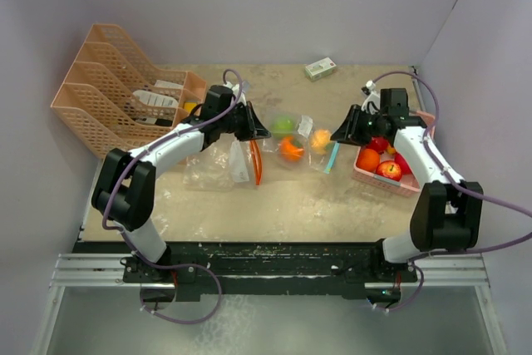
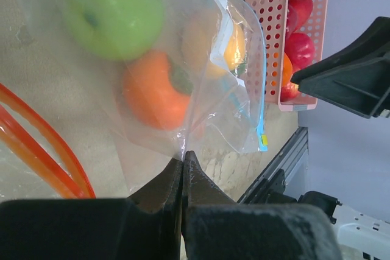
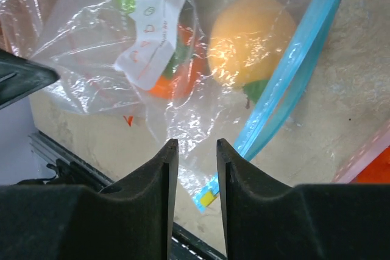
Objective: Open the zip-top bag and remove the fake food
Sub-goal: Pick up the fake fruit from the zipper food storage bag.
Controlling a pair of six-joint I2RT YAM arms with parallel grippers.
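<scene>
A clear zip-top bag with a blue zip strip lies mid-table. It holds a green apple, an orange and a yellow-orange fruit. My left gripper is at the bag's left end. In the left wrist view its jaws are shut on the bag's plastic edge, with the green apple and the orange beyond. My right gripper is at the bag's zip end. It is open, just short of the blue zip strip and the yellow-orange fruit.
A pink basket at the right holds red apples and an orange. A second flat bag with an orange zip lies left of centre. A peach file rack stands back left. A small box lies at the back.
</scene>
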